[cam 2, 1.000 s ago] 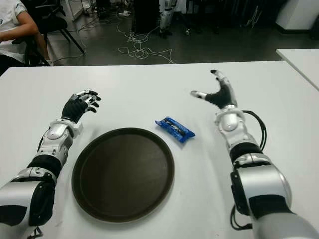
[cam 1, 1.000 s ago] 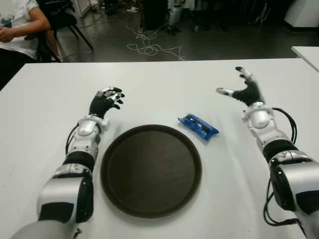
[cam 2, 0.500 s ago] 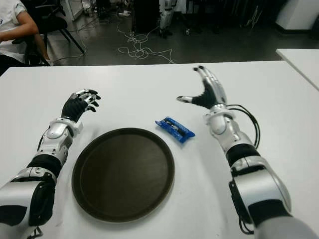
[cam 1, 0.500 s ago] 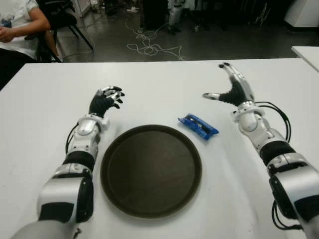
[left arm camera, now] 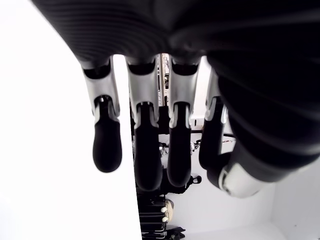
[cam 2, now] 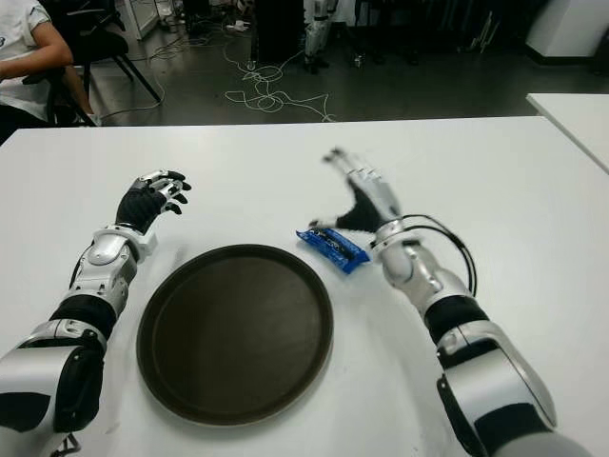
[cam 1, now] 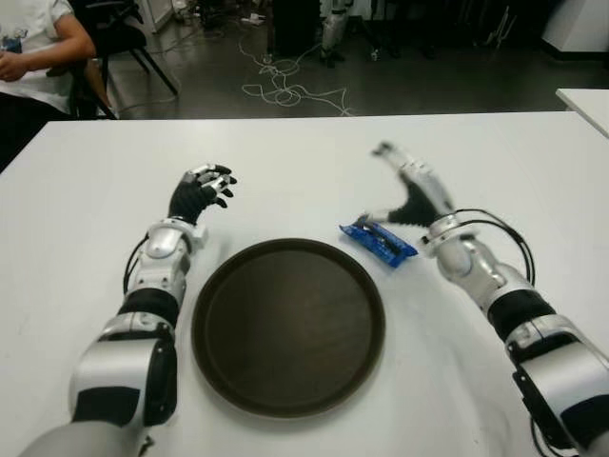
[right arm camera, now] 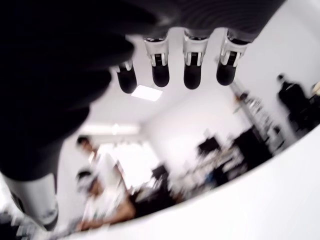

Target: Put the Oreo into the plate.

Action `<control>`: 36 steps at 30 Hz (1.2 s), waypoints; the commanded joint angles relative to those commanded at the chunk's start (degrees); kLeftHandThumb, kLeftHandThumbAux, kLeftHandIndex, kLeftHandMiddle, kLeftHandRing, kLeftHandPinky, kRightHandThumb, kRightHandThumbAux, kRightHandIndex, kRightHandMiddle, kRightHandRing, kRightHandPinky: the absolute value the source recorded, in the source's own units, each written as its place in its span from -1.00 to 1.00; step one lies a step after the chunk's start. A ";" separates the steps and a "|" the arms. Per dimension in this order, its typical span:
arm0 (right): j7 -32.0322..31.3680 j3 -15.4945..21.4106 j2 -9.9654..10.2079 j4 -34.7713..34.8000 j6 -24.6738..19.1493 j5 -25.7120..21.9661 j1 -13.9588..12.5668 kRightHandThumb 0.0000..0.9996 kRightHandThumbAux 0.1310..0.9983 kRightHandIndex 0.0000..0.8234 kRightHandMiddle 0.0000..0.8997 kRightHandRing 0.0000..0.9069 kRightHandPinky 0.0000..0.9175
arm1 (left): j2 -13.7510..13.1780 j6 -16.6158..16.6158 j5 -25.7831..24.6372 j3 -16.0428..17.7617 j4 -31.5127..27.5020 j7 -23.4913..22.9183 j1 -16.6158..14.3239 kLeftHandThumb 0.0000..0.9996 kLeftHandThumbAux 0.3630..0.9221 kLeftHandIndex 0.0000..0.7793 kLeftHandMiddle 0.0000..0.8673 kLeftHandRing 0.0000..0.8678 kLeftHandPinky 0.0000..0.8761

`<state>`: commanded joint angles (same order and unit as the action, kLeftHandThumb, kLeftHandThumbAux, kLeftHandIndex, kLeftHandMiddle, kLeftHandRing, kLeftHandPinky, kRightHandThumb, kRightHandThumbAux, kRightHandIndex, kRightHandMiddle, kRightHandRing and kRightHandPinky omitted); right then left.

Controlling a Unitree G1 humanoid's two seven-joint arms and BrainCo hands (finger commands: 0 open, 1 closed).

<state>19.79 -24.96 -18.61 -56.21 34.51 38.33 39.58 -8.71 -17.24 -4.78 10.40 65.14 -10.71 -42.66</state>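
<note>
Just beside the blue foil Oreo packet [cam 1: 379, 240], on its right, we see the right robot hand [cam 1: 407, 190] with fingers spread and thumb reaching toward the packet's far end, gripping nothing. That packet lies flat on the white tabletop [cam 1: 304, 171], close to the upper right rim of the round dark brown plate [cam 1: 288, 326] but outside it. Left of the plate, we find the left robot hand [cam 1: 198, 195] idle, its fingers loosely curled and empty.
</note>
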 joint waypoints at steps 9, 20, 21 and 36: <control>-1.18 -2.92 -1.41 1.56 -0.12 3.35 0.73 -1.00 0.20 -0.87 -0.77 -0.73 -0.74 | -0.14 -0.31 0.48 -0.25 0.13 0.32 0.01 0.67 0.11 0.07 0.08 0.19 0.33; -2.72 -3.91 -2.06 4.43 -4.55 4.91 0.21 -1.00 0.26 -0.86 -0.75 -0.72 -0.78 | -0.14 -0.34 0.63 -0.48 -0.34 0.17 0.13 0.67 0.11 0.07 0.08 0.20 0.34; -3.13 -4.00 -2.14 4.92 -4.98 4.96 0.14 -1.00 0.25 -0.86 -0.75 -0.73 -0.78 | -0.13 -0.33 0.62 -0.48 -0.36 0.20 0.13 0.67 0.11 0.07 0.08 0.20 0.34; -11.81 -2.56 -3.31 28.91 -25.39 8.78 -7.79 -1.00 0.29 -0.84 -0.76 -0.76 -0.83 | -0.26 -0.18 0.94 -0.73 -0.10 0.51 0.02 0.67 0.10 0.07 0.08 0.20 0.35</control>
<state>7.97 -27.52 -21.92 -27.30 9.12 47.11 31.79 -8.97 -17.42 -3.84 9.67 65.05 -10.21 -42.64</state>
